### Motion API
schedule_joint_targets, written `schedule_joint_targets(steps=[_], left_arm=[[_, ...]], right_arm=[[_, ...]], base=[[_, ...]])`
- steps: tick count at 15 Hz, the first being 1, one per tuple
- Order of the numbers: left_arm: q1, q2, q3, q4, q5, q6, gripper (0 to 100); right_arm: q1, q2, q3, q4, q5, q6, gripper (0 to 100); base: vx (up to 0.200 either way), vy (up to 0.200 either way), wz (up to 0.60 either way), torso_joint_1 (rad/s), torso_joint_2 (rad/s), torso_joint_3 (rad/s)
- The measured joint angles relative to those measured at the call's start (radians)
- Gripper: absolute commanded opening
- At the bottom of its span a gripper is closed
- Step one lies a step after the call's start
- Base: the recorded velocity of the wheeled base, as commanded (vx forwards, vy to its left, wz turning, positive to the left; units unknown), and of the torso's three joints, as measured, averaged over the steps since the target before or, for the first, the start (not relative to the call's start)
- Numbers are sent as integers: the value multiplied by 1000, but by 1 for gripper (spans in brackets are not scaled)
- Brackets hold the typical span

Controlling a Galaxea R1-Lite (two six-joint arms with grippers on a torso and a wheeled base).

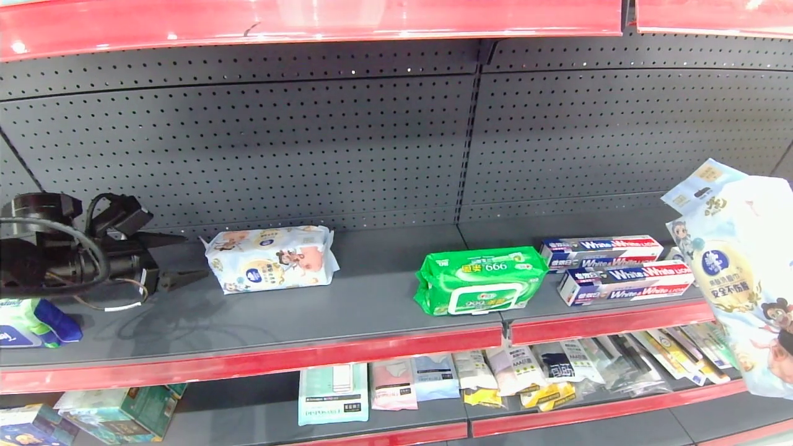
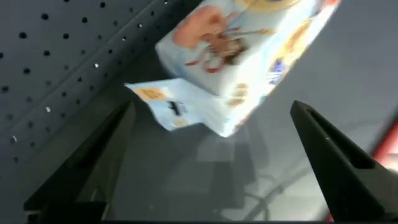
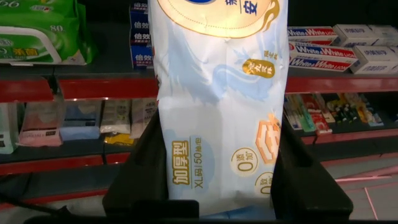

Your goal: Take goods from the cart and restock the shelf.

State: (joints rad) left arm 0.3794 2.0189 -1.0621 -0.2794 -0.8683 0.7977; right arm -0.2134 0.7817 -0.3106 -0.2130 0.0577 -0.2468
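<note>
A white and blue wipes pack [image 1: 271, 257] lies on the grey shelf [image 1: 347, 310], left of centre. My left gripper [image 1: 181, 260] hovers just left of it, open and holding nothing. In the left wrist view the same pack [image 2: 249, 56] lies beyond the gripper [image 2: 211, 168], whose dark fingers [image 2: 93, 168] stand wide apart. My right gripper [image 3: 221, 186] is shut on a tall pale blue cartoon-printed pack [image 3: 221, 106], held upright in front of the shelf. That held pack [image 1: 737, 272] appears at the right edge of the head view.
A green wipes pack [image 1: 480, 279] and stacked toothpaste boxes [image 1: 619, 266] sit on the same shelf to the right. A green and blue item [image 1: 31, 325] lies at the far left. The lower shelf [image 1: 396, 427] holds several packets and boxes. Pegboard [image 1: 310, 142] backs the shelf.
</note>
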Motion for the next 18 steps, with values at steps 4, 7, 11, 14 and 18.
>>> schedule_joint_targets(steps=[4, 7, 11, 14, 18], left_arm=[[-12, 96, -156, 155, -55, 36, 100], [-25, 140, -245, 186, -87, 41, 100], [-57, 188, -307, 201, -111, 41, 100], [-83, 209, -317, 201, -127, 41, 100], [-116, 241, -336, 199, -126, 40, 100]], right_arm=[[0, -4, 15, -1, -16, -22, 0], [0, -6, 20, -1, -25, -34, 0], [0, -8, 20, -1, -33, -37, 0], [0, -9, 21, 0, -34, -47, 0], [0, -9, 19, 0, -33, -65, 0]], base=[[0, 0, 0, 0, 0, 0], [0, 0, 0, 0, 0, 0], [0, 0, 0, 0, 0, 0], [0, 0, 0, 0, 0, 0], [0, 0, 0, 0, 0, 0]])
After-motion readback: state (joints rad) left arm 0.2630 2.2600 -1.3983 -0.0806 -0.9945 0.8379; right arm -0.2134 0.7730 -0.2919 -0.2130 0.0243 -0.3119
